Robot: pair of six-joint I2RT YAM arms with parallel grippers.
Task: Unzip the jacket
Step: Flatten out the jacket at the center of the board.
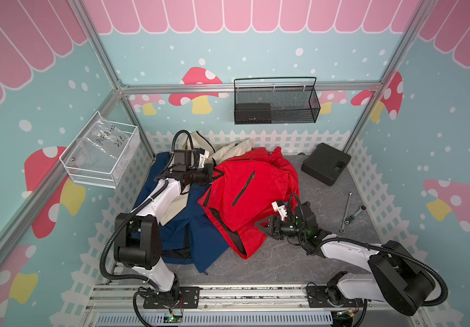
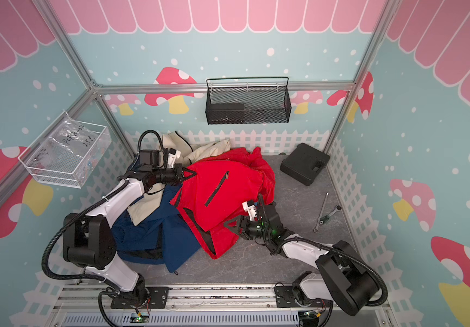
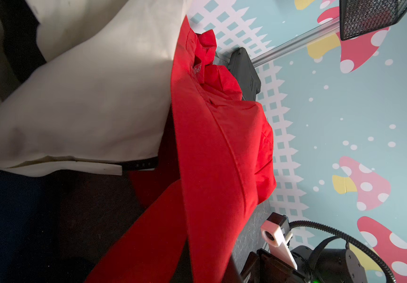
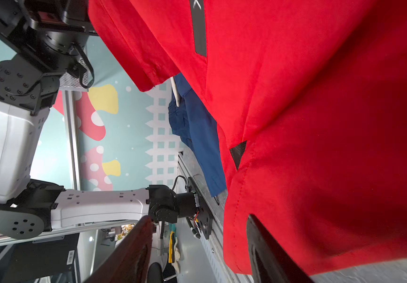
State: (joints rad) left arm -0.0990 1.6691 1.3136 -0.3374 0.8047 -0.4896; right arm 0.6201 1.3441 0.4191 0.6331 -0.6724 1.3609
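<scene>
A red jacket (image 1: 245, 195) lies crumpled across the middle of the table, with a slanted black pocket zip (image 1: 243, 188) facing up. My left gripper (image 1: 219, 173) is shut on the jacket's far left corner and holds it up off the pile. In the left wrist view the red cloth (image 3: 217, 147) runs down into the jaws. My right gripper (image 1: 260, 225) is at the jacket's near right hem. In the right wrist view it (image 4: 197, 254) stands open, with the red hem (image 4: 236, 245) lying against one finger (image 4: 266, 252). The main front zip is not clearly seen.
A navy garment (image 1: 188, 235) and a cream one (image 1: 228, 150) lie under and behind the jacket. A black case (image 1: 325, 164) sits at the back right, with two wrenches (image 1: 352, 212) nearer. A black mesh basket (image 1: 276, 102) and a white wire basket (image 1: 101, 158) hang on the walls.
</scene>
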